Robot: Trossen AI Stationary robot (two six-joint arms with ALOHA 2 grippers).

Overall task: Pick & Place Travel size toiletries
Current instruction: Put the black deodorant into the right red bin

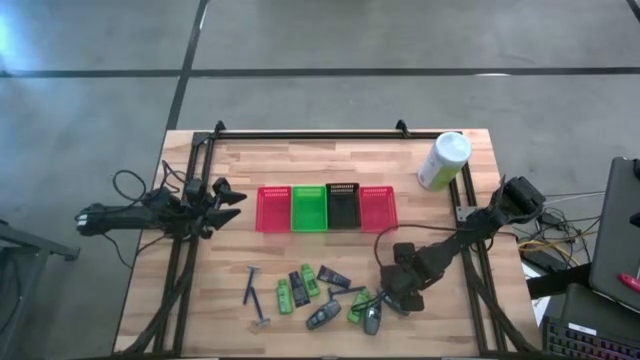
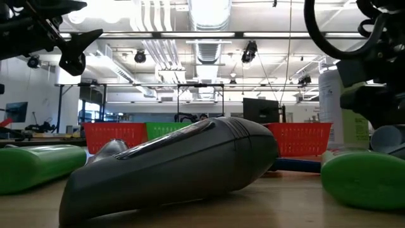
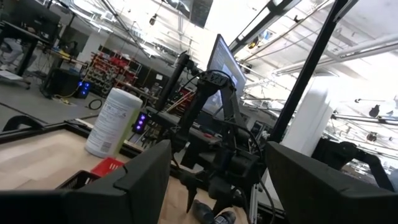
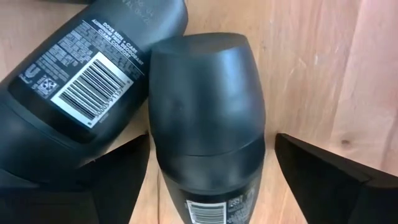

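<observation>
The travel size toiletries lie flat in a loose cluster near the table's near edge. They are blue razors [image 1: 253,285], green packets [image 1: 285,295], dark tubes [image 1: 333,277] and grey mini bottles [image 1: 322,317]. My right gripper [image 1: 401,280] is lowered over the cluster's right end, open. In the right wrist view its fingers [image 4: 329,171] stand on either side of one grey oval bottle [image 4: 205,118]. A second bottle with a barcode label [image 4: 81,81] lies beside that one. My left gripper [image 1: 225,195] waits open, raised at the table's left edge. My right gripper straddles the grey bottle's cap end [image 4: 249,155] from above, pointing down, while the bottle lies on the table. A strip of wood shows between one finger and the bottle. On the other side I cannot tell whether the finger [image 4: 121,168] touches it.
A row of small mesh baskets sits mid-table: red [image 1: 273,208], green [image 1: 308,208], black [image 1: 343,207] and red [image 1: 377,208]. A tall white-and-green canister [image 1: 443,160] stands at the far right corner. Bare wood lies between the baskets and the cluster.
</observation>
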